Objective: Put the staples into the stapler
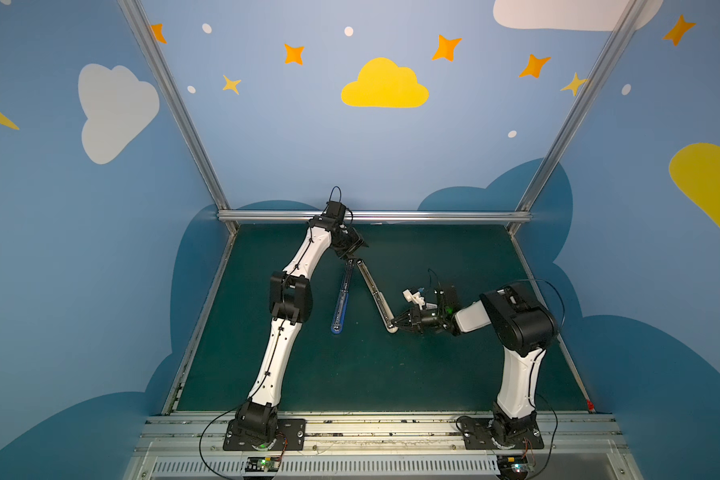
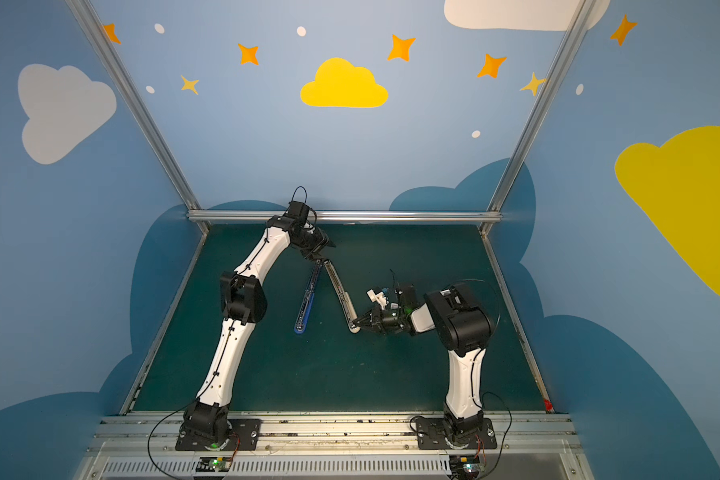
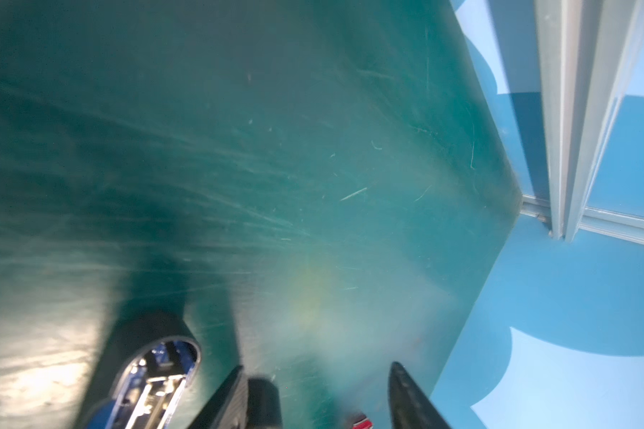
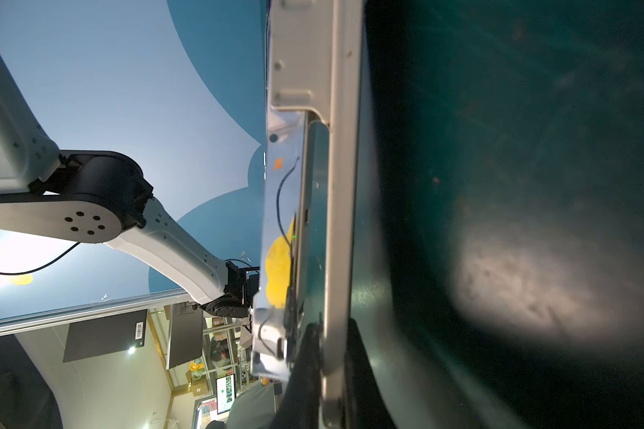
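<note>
Steadily hold the stapler (image 1: 373, 289) rail in the pinched right gripper (image 1: 396, 326); send the wide, empty left gripper (image 3: 316, 366) for staples, perhaps that red corner (image 3: 362, 423).

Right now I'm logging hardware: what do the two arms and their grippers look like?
Both the left arm and right arm have smooth white link shells with bulky black joint housings, on black base plates. Thin black cables loop from the bases and run along the white links. The left gripper and right gripper are black with tapering pointed fingers.
</note>
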Robot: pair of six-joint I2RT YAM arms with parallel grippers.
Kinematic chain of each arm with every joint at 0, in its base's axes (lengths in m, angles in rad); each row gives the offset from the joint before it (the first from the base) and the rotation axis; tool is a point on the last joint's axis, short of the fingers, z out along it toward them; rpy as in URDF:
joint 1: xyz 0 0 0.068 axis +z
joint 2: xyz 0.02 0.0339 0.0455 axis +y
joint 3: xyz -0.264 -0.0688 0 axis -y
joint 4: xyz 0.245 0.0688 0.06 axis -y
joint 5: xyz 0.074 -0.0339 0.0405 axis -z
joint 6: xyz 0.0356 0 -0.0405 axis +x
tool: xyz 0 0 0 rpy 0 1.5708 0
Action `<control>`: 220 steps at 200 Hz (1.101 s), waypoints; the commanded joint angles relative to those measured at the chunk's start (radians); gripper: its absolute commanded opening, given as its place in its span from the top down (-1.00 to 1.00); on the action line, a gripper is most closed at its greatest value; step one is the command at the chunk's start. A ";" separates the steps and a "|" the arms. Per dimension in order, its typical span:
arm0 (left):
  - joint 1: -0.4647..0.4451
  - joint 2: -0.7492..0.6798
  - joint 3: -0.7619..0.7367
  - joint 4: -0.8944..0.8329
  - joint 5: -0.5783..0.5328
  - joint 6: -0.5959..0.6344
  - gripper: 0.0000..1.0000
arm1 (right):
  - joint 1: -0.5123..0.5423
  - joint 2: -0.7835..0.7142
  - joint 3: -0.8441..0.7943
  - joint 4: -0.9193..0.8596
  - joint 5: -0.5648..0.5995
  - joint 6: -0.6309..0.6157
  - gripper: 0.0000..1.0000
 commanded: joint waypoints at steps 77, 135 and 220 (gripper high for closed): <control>-0.006 -0.331 -0.304 0.038 -0.009 0.102 -0.31 | 0.000 -0.084 -0.095 -0.170 0.093 0.042 1.00; 0.001 -0.684 -0.904 0.277 -0.041 0.076 -0.31 | 0.081 -0.081 0.086 -0.409 0.165 0.001 1.00; -0.109 -0.862 -1.274 0.367 -0.035 0.043 -0.29 | 0.100 -0.063 0.122 -0.514 0.190 -0.039 0.70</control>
